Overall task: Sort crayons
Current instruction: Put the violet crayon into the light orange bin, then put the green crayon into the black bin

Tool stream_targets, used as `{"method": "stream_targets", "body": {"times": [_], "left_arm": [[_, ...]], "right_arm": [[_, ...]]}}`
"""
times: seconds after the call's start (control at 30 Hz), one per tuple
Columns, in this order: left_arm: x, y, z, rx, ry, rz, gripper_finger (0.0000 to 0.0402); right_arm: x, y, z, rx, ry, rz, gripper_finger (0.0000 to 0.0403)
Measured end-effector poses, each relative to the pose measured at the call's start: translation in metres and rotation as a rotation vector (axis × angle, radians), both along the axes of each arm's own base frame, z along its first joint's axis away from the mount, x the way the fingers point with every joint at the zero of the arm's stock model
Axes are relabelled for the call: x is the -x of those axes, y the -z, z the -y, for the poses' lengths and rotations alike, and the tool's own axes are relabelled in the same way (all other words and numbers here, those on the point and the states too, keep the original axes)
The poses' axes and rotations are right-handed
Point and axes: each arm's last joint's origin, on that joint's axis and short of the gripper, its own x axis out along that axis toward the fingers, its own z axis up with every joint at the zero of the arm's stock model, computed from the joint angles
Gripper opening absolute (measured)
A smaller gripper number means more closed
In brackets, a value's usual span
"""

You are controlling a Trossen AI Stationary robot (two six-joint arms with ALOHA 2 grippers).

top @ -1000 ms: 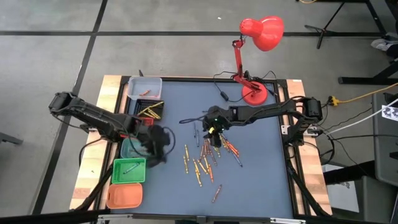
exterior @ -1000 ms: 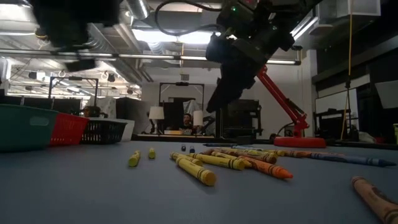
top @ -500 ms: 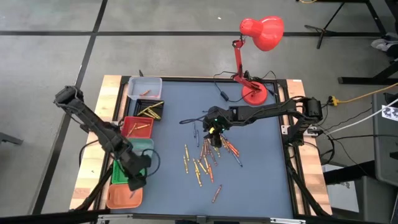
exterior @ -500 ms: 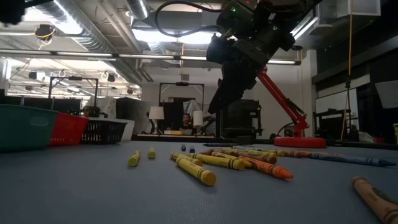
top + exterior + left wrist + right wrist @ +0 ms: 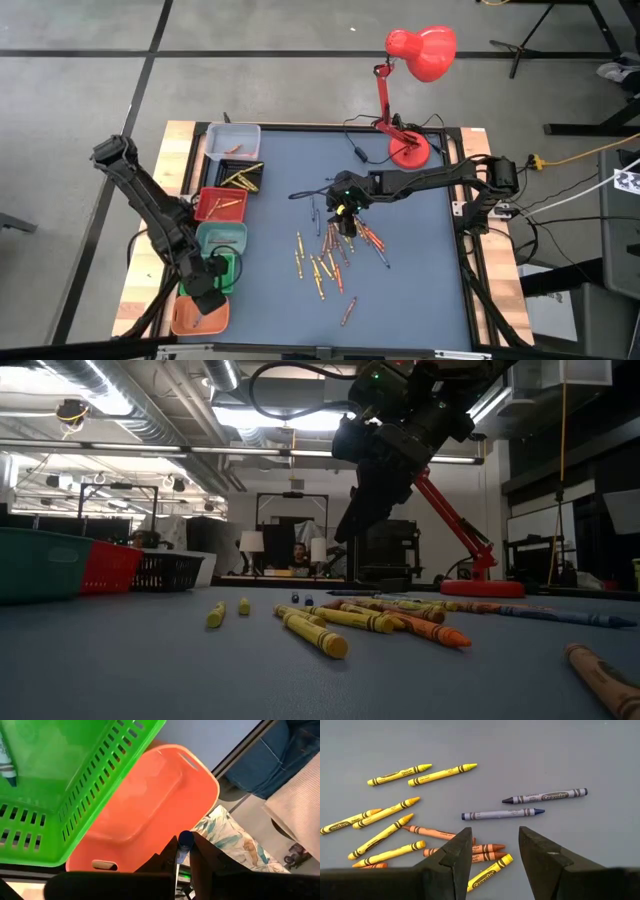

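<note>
Left claw (image 5: pixel 184 851): clenched on a blue crayon (image 5: pixel 185 840) standing end-up between the fingers
Left claw place: over the orange bin (image 5: pixel 150 805), at the near left corner of the table (image 5: pixel 420 290)
Beside it: green bin (image 5: pixel 65 785) touches the orange bin's far side; a green crayon (image 5: pixel 7 767) lies in it
Change, left: a second ago this claw was over the mat, right of the bins, half a second ago near the green bin; now it has come down the row to the orange bin
Right claw (image 5: pixel 495 855): released, fingers part open, nothing between them
Right claw place: hanging above the crayons (image 5: pixel 335 255) mid-table, just over the far end of the pile
Under it: two blue crayons (image 5: pixel 502 813) just ahead, yellow ones (image 5: pixel 442 774) off to one side, orange ones (image 5: pixel 485 851) between the fingers
Change, right: none; the arm has held its pose
Edges: the left claw is just inside the table's near edge, floor beyond it
Open room: bare mat beyond the blue crayons; red lamp (image 5: pixel 410 80) well behind the right arm
Other bins: red bin (image 5: pixel 222 203) beyond the teal one, away from the left claw
</note>
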Motion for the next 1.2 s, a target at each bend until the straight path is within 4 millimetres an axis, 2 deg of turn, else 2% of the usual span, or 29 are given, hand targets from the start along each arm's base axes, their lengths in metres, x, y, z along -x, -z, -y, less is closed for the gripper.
{"method": "stream_targets", "body": {"times": [0.23,0.73,0.83,1.0,1.2], "left_arm": [[-0.0005,0.0005,-0.0001,-0.045,-0.036,0.054,0.0016],[0.0000,0.0004,0.0002,-0.032,-0.031,0.035,0.0017],[0.0014,0.0006,0.0002,-0.014,-0.040,-0.018,0.0031],[0.0040,0.0022,-0.0015,-0.019,-0.048,-0.078,0.0075],[0.0005,0.0030,-0.0038,-0.092,-0.123,0.014,0.0097]], "right_arm": [[0.0000,0.0002,0.0000,0.000,0.000,-0.001,0.0159],[0.0000,0.0002,0.0000,0.000,0.000,-0.001,0.0159],[0.0000,0.0002,0.0000,0.000,0.000,-0.001,0.0159],[0.0001,0.0003,0.0000,0.000,0.000,-0.001,0.0159],[0.0005,0.0006,0.0000,0.000,0.000,-0.007,0.0159]]}}
